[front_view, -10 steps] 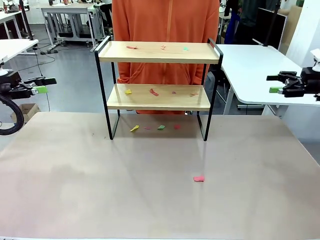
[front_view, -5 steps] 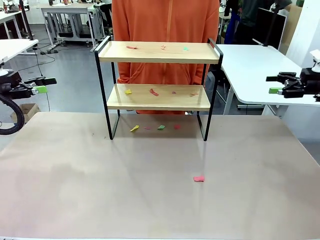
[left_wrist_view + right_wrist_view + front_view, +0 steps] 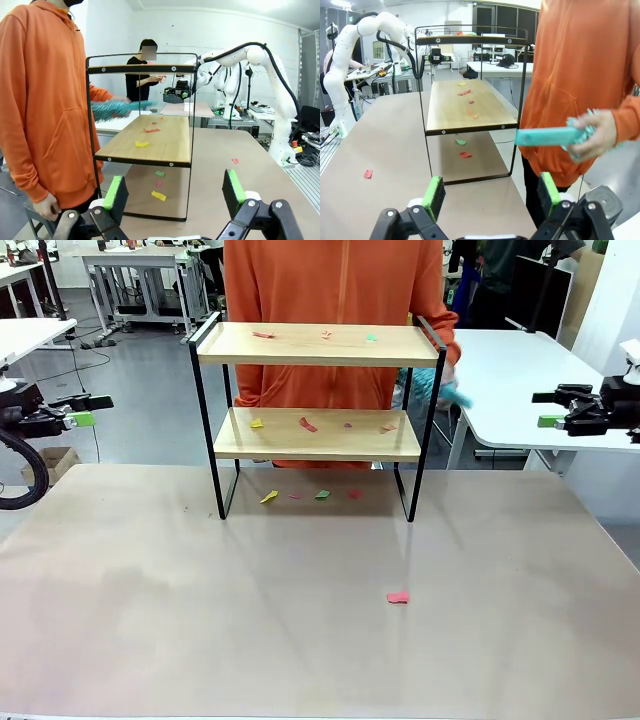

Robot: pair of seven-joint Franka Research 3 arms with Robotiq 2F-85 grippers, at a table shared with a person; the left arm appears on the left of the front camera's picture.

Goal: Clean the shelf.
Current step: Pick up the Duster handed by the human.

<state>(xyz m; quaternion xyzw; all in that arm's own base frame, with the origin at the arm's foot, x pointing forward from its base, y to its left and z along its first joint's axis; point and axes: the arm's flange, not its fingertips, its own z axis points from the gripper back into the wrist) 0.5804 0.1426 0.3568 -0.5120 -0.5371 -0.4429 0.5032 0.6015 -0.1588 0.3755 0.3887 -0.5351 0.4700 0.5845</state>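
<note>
Shelf: is standing upright at the far middle of the table, just in front of the person, both boards level.

Scraps: small red, pink and green bits are lying on the top board; a yellow scrap and a red scrap are lying on the lower board with smaller bits beside them; a yellow bit and a green bit are lying on the table under the shelf. A pink scrap is lying alone on the open table, well apart from the shelf.

Person: is standing behind the shelf in an orange hoodie, one hand gripping a teal duster near the shelf's right end.

Left gripper: is hovering off the table's left edge, fingers spread wide, pinching nothing.

Right gripper: is hovering off the right edge, well apart from the shelf, fingers spread wide, nothing between them.
</note>
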